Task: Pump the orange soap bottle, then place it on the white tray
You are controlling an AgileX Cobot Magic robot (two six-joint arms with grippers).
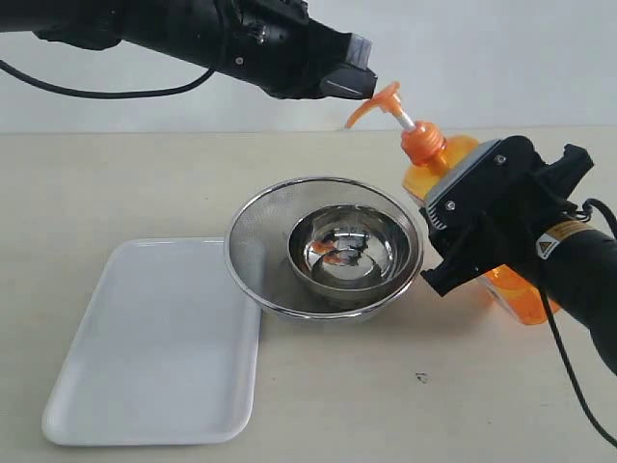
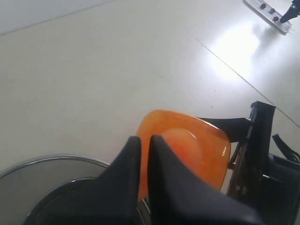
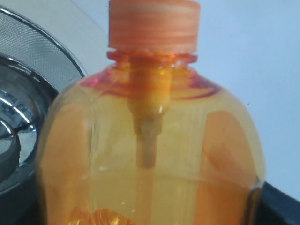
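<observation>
Pumping step: right fingers (image 1: 472, 207) clasp the tilted orange soap bottle (image 1: 455, 159), left fingers (image 2: 122, 164) pressed together at its pump head (image 1: 384, 99); a press down the stem (image 1: 408, 122) is due

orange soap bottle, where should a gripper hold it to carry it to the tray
Take the orange soap bottle by its wide body below the shoulder, from the side away from the steel bowls, where the right gripper sits. The pump head rides a thin stem, a poor hold.
</observation>
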